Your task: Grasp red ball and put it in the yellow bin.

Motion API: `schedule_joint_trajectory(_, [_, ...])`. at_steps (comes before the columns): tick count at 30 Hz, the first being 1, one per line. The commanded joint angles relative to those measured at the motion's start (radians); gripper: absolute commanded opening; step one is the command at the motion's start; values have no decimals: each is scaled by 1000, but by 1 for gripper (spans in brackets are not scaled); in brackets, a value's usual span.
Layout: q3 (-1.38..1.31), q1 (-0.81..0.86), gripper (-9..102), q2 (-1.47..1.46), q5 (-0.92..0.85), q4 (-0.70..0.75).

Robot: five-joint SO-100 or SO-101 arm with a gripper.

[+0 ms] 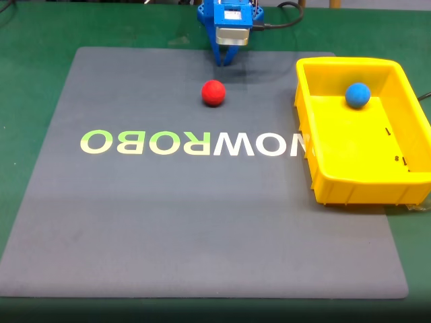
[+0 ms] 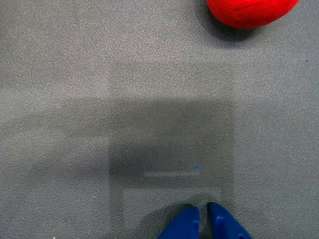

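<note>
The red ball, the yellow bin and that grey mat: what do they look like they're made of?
The red ball looks like foam or felt: its surface is matte and slightly fuzzy in the wrist view. The yellow bin seems to be moulded plastic, smooth, faintly glossy, with ribbed sides. The grey mat looks like rubber or imitation leather, judging by its fine pebbled grain; which one is unclear.

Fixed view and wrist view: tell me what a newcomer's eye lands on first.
The yellow bin at the right edge of the grey mat stands out most, with a blue ball lying inside near its far wall. Next comes the red ball, alone on the mat near its far edge. The blue gripper hangs just beyond it, fingertips nearly together and holding nothing in the wrist view.
</note>
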Motion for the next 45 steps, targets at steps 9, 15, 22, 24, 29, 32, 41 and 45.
schedule_joint_trajectory(9, [28,2,0,14,-3,-9])
schedule_joint_trajectory(15, [28,2,0,14,-3,-9])
schedule_joint_trajectory(22, [28,0,0,14,-2,-9])
schedule_joint_trajectory(24, [28,-3,0,14,0,-9])
schedule_joint_trajectory(29, [28,-8,0,14,3,-9])
schedule_joint_trajectory(32, [28,-9,0,14,3,-9])
schedule_joint_trajectory(41, [28,-9,8,14,-29,-5])
schedule_joint_trajectory(45, [14,17,40,12,-117,8])
